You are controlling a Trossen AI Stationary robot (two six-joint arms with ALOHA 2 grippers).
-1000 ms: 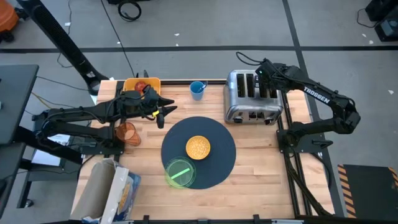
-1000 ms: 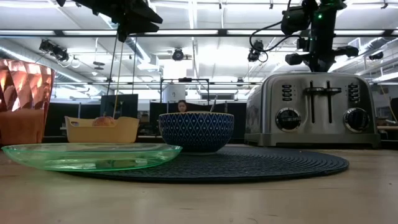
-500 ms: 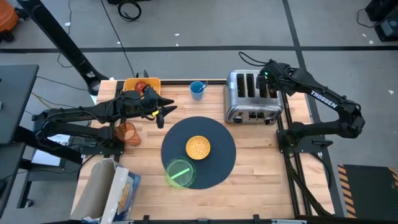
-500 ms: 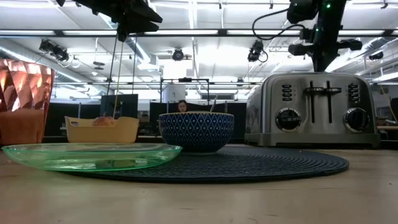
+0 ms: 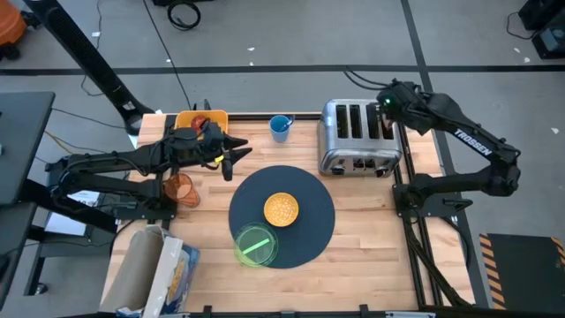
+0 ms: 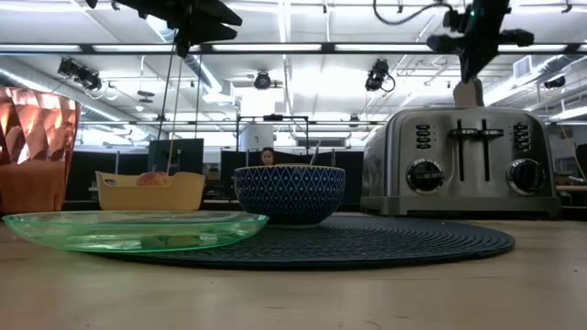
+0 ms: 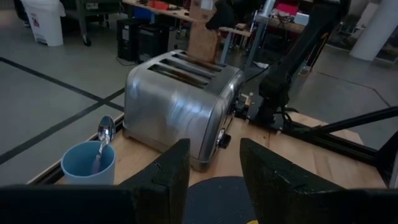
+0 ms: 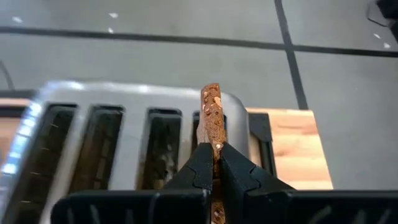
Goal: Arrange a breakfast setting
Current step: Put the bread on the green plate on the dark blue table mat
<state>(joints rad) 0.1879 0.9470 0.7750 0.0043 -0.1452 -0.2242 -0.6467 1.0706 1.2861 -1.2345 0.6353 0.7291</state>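
My right gripper (image 6: 470, 75) hangs over the silver toaster (image 5: 357, 137), shut on a slice of toast (image 7: 202, 37). My left gripper (image 7: 214, 174) waits open and holding nothing, above the table left of the round dark mat (image 5: 309, 231). On the mat sit the blue cereal bowl (image 5: 281, 209) and the green plate (image 5: 256, 246), which partly overhangs the mat's near edge. The orange tumbler (image 5: 181, 188) stands at the left. A blue cup (image 5: 281, 126) with the spoon (image 7: 104, 134) in it stands at the far edge. The red apple (image 5: 201, 122) lies in the tray. My right gripper pinches the toast's upper part (image 8: 212, 134) between its two fingers, one on each flat face. The fingers slant down from above. The slice stands upright below them, its lower end (image 6: 468, 103) at the mouth of the toaster slot nearest the table's right edge.
The orange-yellow tray (image 5: 201, 117) sits at the far left corner. A paper bag and a box (image 5: 159, 269) lie at the near left corner. Bare wood shows to the right of the mat, in front of the toaster.
My right gripper has risen above the toaster and shifted a little toward the table's right edge. It has drawn the toast slice upward, so that the slice now shows above the toaster's top.
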